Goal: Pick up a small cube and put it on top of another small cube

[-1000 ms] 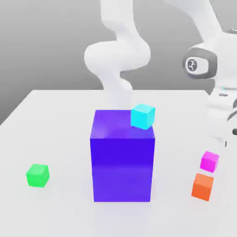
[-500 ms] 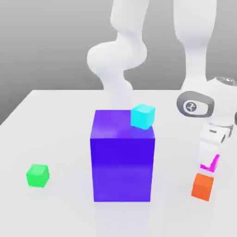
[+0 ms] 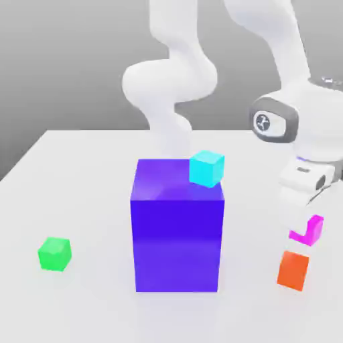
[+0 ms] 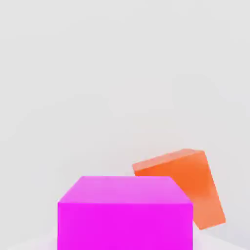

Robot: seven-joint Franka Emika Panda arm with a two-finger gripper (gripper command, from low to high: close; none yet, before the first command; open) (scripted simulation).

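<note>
Small bright magenta cube (image 3: 309,230) is pinched by the white two-finger gripper (image 3: 305,218), just above the orange cube (image 3: 293,270). Carrying it past the large blue-purple block (image 3: 177,228) and stacking on the small green cube (image 3: 54,254) are judged left.

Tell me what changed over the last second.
The gripper came down onto the pink cube and shut on it. The green cube, orange cube, cyan cube and blue block stayed put.
</note>
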